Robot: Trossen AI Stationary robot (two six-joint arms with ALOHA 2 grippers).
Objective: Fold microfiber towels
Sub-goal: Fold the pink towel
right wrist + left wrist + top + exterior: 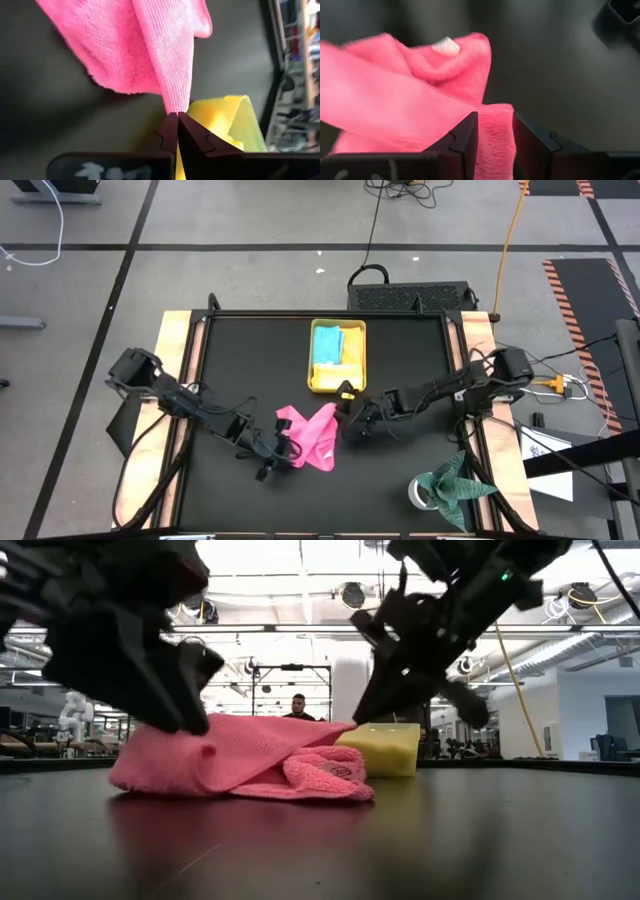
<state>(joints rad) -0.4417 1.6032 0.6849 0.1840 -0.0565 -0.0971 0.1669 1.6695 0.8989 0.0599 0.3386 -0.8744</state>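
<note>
The pink towel (pixel 310 437) lies crumpled on the black table, near the middle, with most of it resting on the tabletop (pixel 240 765). My left gripper (pixel 279 444) is at the towel's left side and is shut on it (pixel 495 122). My right gripper (pixel 345 416) is at the towel's far right corner and is shut on it (pixel 177 116). The yellow tray (pixel 358 375) stands just behind, with a light blue towel (pixel 327 340) and a yellow towel (pixel 330 370) in it. The orange towel is not in view. My left gripper pinches a part of the pink towel's left edge (pixel 494 131) between its two fingers, coming low from the table's left. The cloth fills the gap between them, and the towel beyond lies bunched on the table. My right gripper pinches the towel's far right corner (pixel 178 106) between its shut fingertips, slanting down from the table's right. The cloth runs up from the table to that corner as a narrow gathered strip.
A green plant stands in a white pot (pixel 420 492) at the near right. The table's wooden side rails (pixel 175 370) bound the black surface. A person stands in the room behind (pixel 297 706).
</note>
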